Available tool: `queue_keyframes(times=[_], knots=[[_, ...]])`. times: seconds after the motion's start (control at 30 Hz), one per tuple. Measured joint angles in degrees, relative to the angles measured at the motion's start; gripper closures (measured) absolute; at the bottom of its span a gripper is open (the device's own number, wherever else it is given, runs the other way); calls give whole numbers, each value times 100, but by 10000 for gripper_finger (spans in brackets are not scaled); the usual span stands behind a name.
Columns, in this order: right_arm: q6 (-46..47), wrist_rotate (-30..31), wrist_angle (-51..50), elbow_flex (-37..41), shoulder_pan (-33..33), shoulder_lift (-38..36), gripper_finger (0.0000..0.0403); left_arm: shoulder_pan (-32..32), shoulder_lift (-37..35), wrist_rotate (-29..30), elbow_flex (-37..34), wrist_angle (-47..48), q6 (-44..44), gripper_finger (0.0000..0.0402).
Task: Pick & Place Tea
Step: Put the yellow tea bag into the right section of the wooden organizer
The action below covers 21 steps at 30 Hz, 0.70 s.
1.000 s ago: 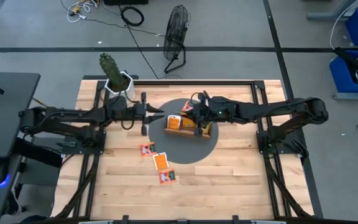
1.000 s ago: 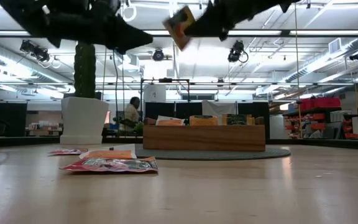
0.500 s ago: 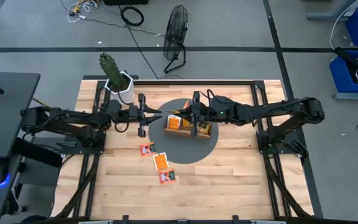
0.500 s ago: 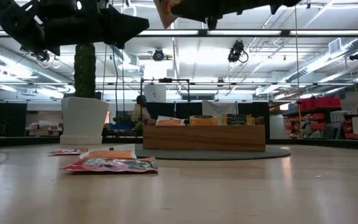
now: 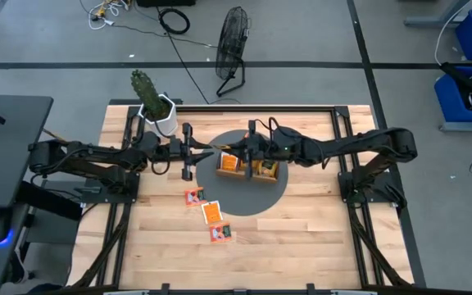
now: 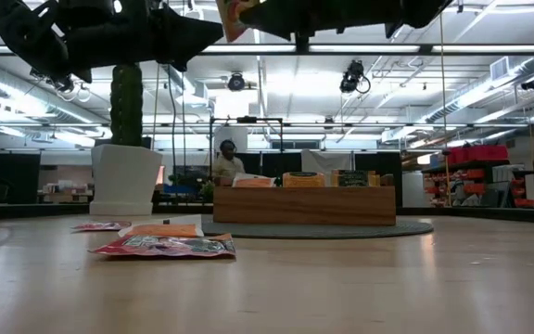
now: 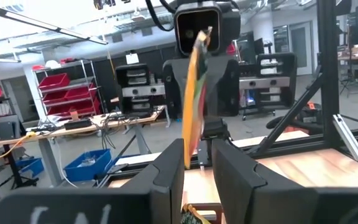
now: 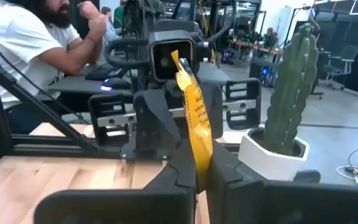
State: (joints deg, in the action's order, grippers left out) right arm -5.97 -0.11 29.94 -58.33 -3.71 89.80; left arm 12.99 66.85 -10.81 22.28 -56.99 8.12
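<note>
On the near wood of the table [image 5: 301, 246] lie 3 orange sachets [image 5: 211, 212] in a loose line, left of centre, none touching a gripper. Farther back, on a dark round mat [image 5: 279, 190], sits the tray [image 5: 249, 167] with more tea [image 6: 302, 178] standing in it. Above the tray's left end the right gripper [image 5: 241, 152] is clamped tight on 1 sachet [image 8: 194, 118], held upright and edge-on high off the table. Facing it from just beside, the left gripper [image 5: 206, 151] has its fingers [image 7: 169, 169] partly apart on either side of that sachet's far edge; whether they touch it I cannot tell. A potted cactus [image 5: 151, 100] stands at the back left, and a person [image 8: 30, 43] sits beyond the table.
</note>
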Motion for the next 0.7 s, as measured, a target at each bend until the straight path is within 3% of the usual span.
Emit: queue_keyframes(times=[0.43,0.7], knots=[[227,-396,575,-4,-111,289,397,2,0,18,0,15,1,319],[276,-547,632,-4,-113,289,396,7,2,12,0,37,40,394]])
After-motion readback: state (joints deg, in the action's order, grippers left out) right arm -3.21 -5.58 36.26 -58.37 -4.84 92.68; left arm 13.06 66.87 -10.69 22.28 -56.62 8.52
